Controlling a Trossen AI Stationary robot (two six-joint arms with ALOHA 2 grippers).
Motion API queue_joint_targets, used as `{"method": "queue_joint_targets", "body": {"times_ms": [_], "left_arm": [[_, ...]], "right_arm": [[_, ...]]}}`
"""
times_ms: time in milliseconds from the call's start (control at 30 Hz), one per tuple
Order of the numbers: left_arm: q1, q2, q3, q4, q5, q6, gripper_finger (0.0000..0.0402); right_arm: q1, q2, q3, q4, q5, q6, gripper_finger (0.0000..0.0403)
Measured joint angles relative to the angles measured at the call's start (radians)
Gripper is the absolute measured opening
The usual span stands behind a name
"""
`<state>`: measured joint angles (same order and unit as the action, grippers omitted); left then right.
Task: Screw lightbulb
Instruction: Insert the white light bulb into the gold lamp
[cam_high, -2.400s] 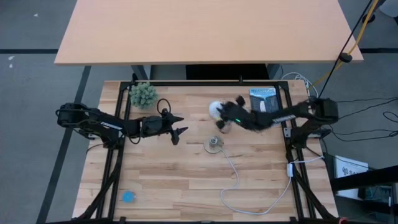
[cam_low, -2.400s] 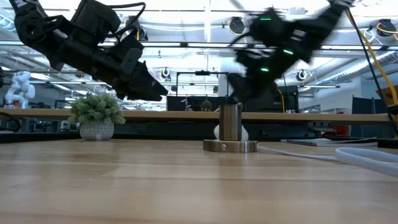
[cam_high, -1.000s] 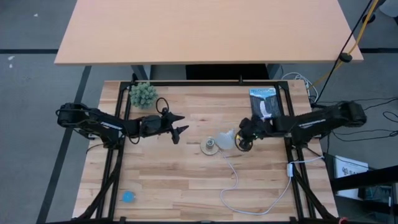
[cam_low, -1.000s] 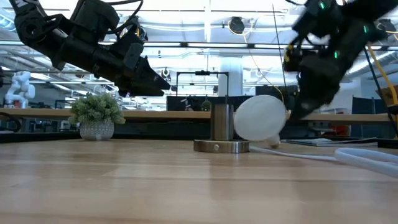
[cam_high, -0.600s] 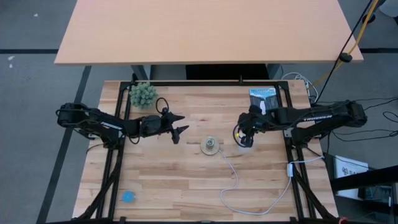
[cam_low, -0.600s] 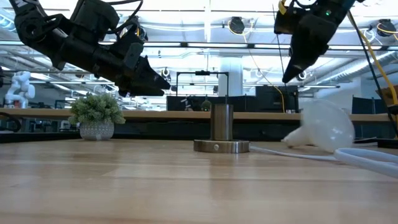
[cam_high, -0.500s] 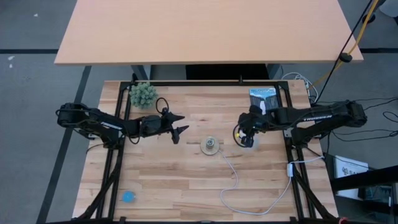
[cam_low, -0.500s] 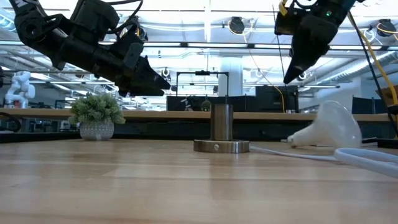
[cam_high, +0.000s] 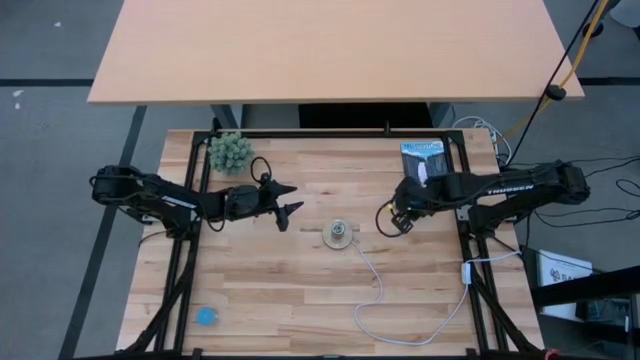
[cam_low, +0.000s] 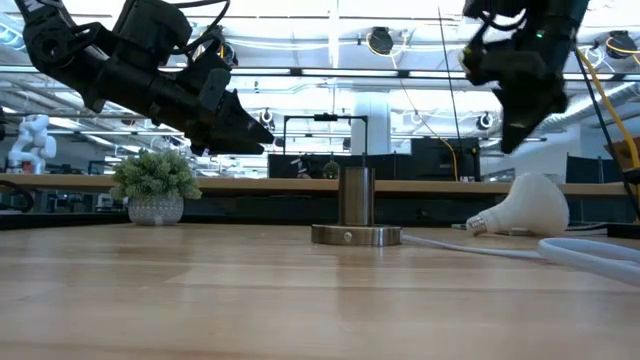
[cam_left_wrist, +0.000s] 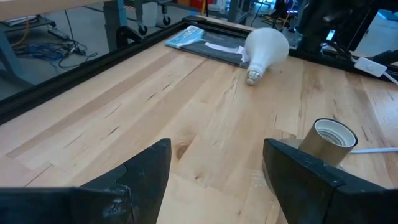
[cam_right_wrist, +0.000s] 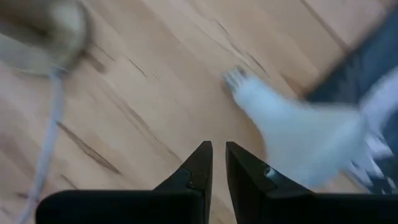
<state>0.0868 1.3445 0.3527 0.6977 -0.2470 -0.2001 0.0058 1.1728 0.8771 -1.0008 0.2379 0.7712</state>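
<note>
The lightbulb (cam_left_wrist: 266, 46) lies on its side on the wooden table (cam_high: 270, 280), loose and held by nothing, its narrow screw base pointing roughly toward the socket (cam_left_wrist: 328, 142) and its globe resting beside the dark packet (cam_high: 423, 160) at the table's far right. In the low view the lightbulb sits flat on the boards, right of the socket and apart from it. Above it hangs the right gripper (cam_right_wrist: 215, 163), clear of the bulb, its two fingers drawn nearly together with only a thin slit between them and nothing in them; the right wrist view shows the bulb just ahead and to one side of the fingertips. The socket stands upright near the middle of the table, its threaded mouth empty and its white cord (cam_high: 372, 285) trailing toward the near edge. The left gripper (cam_high: 285, 207) waits off to the socket's left, raised, jaws spread wide and empty. By my reading the step in hand is picking the bulb up. The next move calls for the right gripper to spread its fingers, come down around the globe, lift it, turn the base downward and line it up over the socket's mouth.
</note>
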Motion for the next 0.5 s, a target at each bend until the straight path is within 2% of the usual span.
{"method": "queue_joint_targets", "body": {"times_ms": [233,500], "left_arm": [[0.0,0.0,0.0,0.0,0.0,0.0,0.0259],[0.0,0.0,0.0,0.0,0.0,-0.002,0.0259]], "right_arm": [[0.004,-0.001,-0.124,-0.001,0.039,0.122,0.0038],[-0.004,0.0,-0.321,0.174,-0.149,0.259,0.0038]]}}
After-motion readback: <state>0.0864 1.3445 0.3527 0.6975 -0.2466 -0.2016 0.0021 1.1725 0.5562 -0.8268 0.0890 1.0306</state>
